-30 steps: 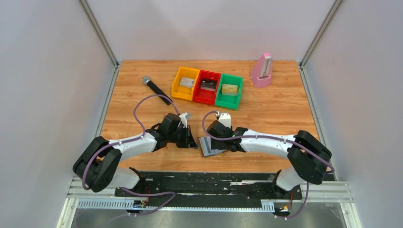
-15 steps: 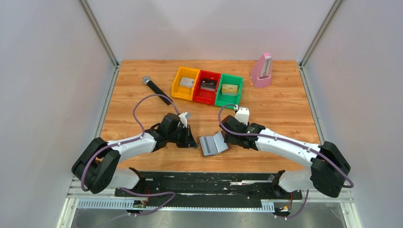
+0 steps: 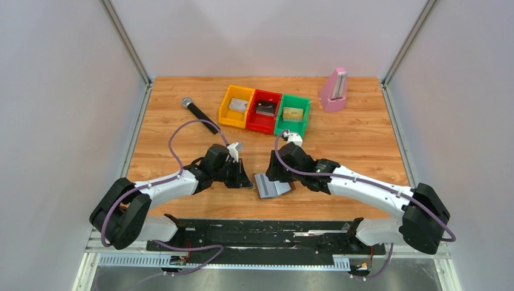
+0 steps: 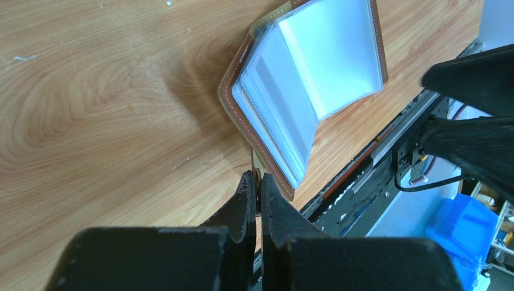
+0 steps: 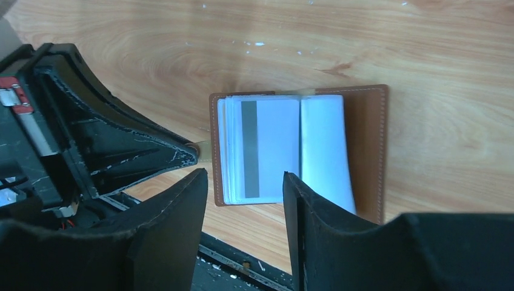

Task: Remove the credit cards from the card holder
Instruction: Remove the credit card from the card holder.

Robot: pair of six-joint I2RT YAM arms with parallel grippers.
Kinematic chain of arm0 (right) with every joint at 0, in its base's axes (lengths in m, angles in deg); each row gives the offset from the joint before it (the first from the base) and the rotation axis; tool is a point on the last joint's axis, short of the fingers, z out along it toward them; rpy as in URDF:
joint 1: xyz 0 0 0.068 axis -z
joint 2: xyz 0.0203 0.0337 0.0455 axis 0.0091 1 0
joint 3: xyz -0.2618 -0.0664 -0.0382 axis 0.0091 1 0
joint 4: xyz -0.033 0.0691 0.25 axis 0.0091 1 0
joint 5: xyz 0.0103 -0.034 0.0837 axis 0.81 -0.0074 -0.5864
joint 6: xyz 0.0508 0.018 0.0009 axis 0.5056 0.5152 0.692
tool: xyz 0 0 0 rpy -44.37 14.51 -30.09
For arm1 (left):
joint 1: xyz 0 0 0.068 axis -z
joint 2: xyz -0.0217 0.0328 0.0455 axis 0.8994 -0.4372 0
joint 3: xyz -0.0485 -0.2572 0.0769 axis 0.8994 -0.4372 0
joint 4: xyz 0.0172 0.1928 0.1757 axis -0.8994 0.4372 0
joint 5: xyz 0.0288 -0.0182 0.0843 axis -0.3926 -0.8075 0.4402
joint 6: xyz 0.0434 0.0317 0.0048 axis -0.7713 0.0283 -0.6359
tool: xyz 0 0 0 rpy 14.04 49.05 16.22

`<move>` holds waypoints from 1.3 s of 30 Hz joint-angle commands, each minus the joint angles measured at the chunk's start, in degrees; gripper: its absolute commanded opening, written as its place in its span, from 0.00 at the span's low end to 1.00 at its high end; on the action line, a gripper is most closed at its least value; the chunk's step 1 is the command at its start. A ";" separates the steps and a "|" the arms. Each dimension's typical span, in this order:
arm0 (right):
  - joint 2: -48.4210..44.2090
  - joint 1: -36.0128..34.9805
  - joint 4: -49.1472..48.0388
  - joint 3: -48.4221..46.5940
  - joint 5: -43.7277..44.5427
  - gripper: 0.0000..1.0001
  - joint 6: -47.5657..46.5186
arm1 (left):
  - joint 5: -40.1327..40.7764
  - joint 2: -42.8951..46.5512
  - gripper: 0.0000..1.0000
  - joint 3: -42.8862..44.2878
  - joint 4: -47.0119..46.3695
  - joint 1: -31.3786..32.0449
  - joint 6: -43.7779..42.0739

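The card holder lies open on the wood near the front edge, with a brown cover and clear sleeves. One credit card with a grey stripe shows in the left stack of sleeves. My left gripper is shut on the small tab at the holder's left edge. My right gripper hovers open well above the holder, its two fingers either side of the striped card and touching nothing.
Yellow, red and green bins stand in a row at the back, each with a card inside. A black microphone lies left of them, and a pink metronome is at the back right. The table's front rail is close by.
My right gripper drew back to the right off the holder, then came back left over it. The left gripper kept its pinch and did not move.
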 commanded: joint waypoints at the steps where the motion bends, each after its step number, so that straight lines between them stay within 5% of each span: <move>1: 4.56 -0.17 -6.88 0.62 -4.85 0.50 -1.38 | -0.49 1.39 0.00 0.63 -0.65 0.22 -0.05; 18: 15.95 -1.03 -7.84 -0.66 -6.18 0.57 -1.95 | -0.82 0.87 0.00 0.33 -1.83 0.20 0.25; 39: 16.80 -2.45 -6.96 -1.48 -4.87 0.57 -2.29 | -0.81 0.25 0.00 1.40 -0.82 0.18 -0.26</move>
